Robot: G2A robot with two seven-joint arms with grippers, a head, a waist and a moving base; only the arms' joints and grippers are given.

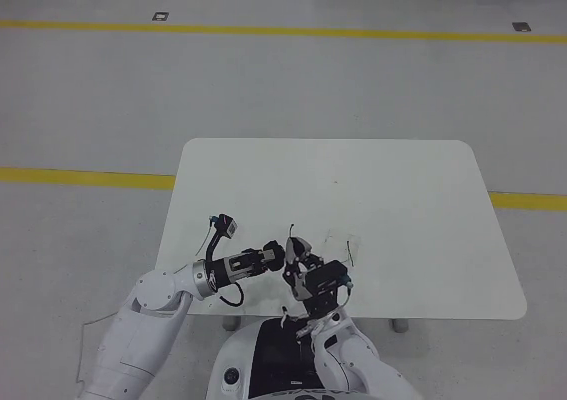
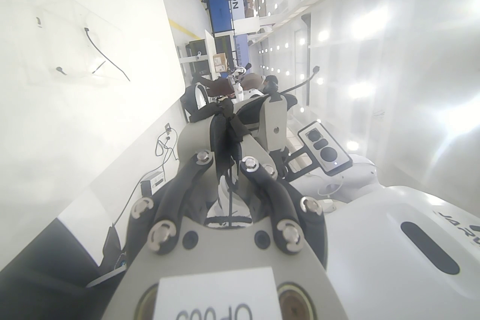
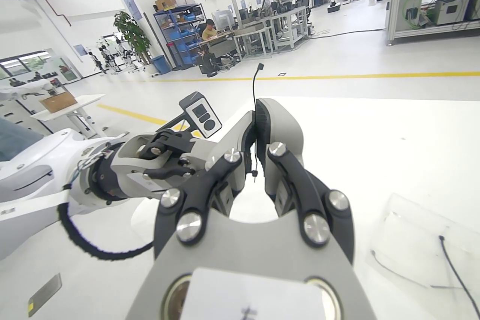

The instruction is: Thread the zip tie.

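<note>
Both closed: my right pincer (image 3: 256, 119) grips the zip tie (image 3: 255, 85) upright; my left pincer (image 2: 224, 119) should guide its tail headward, slowly.

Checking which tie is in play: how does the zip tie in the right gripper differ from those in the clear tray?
The held zip tie stands upright; the tray zip ties lie flat. The held one is pinched in the right gripper; the tray ones lie loose. All are thin and black.
</note>
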